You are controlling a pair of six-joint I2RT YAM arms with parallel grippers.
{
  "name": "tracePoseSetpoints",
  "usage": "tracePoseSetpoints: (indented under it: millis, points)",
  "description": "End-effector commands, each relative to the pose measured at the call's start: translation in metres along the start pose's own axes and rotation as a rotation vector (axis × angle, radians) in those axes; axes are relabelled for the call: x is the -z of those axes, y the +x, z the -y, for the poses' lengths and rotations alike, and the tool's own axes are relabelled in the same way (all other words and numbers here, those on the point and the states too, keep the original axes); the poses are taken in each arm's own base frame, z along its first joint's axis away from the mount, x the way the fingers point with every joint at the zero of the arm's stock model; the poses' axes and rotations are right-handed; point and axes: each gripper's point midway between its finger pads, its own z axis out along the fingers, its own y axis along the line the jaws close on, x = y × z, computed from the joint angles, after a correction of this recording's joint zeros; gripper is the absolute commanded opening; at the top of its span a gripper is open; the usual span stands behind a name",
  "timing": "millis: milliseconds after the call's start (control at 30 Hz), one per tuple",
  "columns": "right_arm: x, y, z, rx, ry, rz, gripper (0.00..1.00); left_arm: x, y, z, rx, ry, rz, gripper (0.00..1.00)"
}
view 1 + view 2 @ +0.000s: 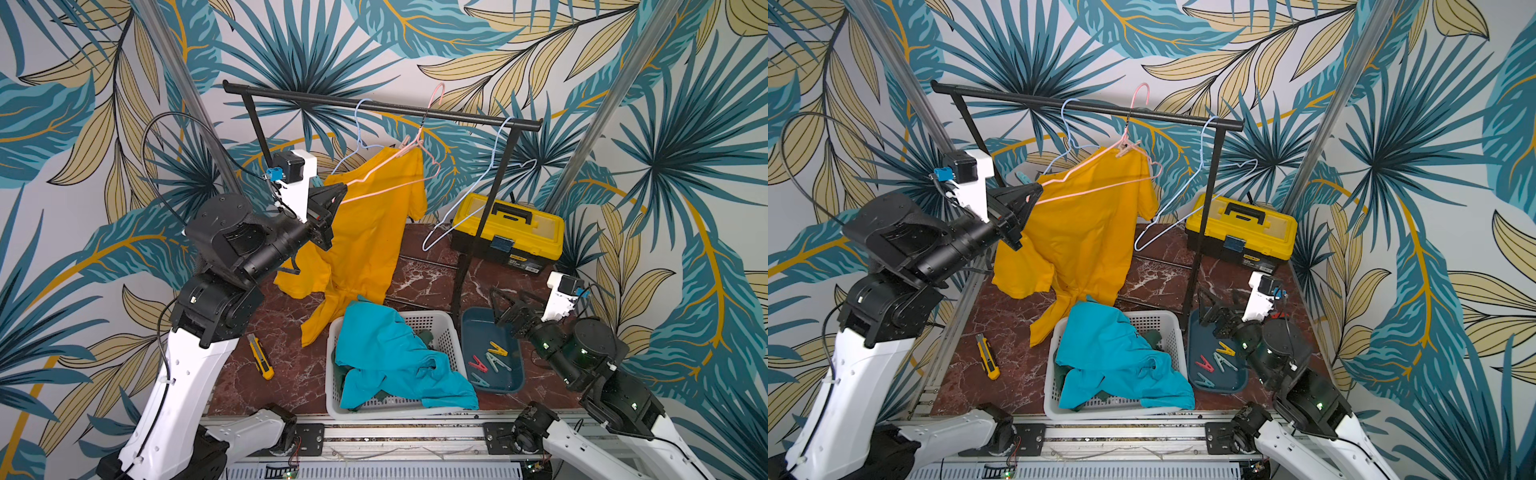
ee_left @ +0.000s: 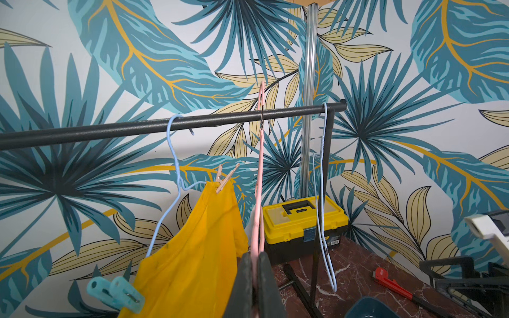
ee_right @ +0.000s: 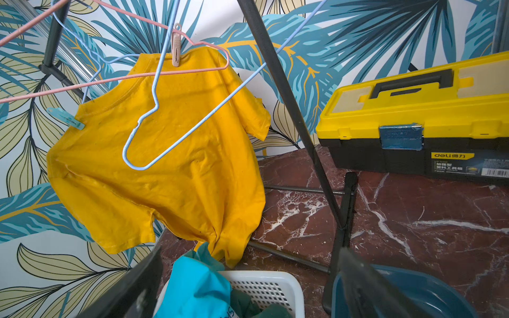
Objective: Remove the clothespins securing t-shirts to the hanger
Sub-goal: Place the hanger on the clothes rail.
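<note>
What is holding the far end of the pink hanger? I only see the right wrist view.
Observer: The left pincer, shut on the pink hanger at its end.
Operator: And the count so far?
Observer: Four pegs lie in the tray: yellow, red, mint, teal.
Operator: Any stray tools?
Observer: A box cutter lies on the table beside the basket, on the left arm's side.

Dark red marble tabletop (image 1: 270, 332) fills the lower centre in both top views. On it: a white basket (image 1: 432, 318) front and centre, a blue tray (image 1: 478, 332) just right of it, a yellow utility knife (image 1: 260, 356) to the left, a yellow-and-black toolbox (image 1: 507, 228) back right. The black rack leg (image 1: 459, 282) stands between toolbox and tray. In the left wrist view, a red tool (image 2: 391, 285) lies on the marble.
</note>
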Motion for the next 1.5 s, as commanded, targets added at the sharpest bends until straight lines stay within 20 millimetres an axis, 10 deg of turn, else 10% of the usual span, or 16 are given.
tracePoseSetpoints:
  millis: [0,467,833,1467]
  points:
    - [-0.005,0.002,0.002,-0.016,0.01,0.008,1.0,-0.004,-0.007,-0.001,0.032,0.003,0.041,0.0]
    - [-0.005,0.004,0.003,-0.017,0.011,0.007,1.0,-0.01,0.05,0.005,0.132,0.046,-0.054,0.18]
    - [-0.008,0.009,0.004,-0.019,0.018,-0.009,0.99,0.009,0.094,0.007,0.155,0.031,-0.121,1.0]
    - [-0.02,0.024,0.008,-0.052,0.065,-0.082,0.99,0.03,0.079,-0.018,0.177,-0.151,-0.171,1.0]
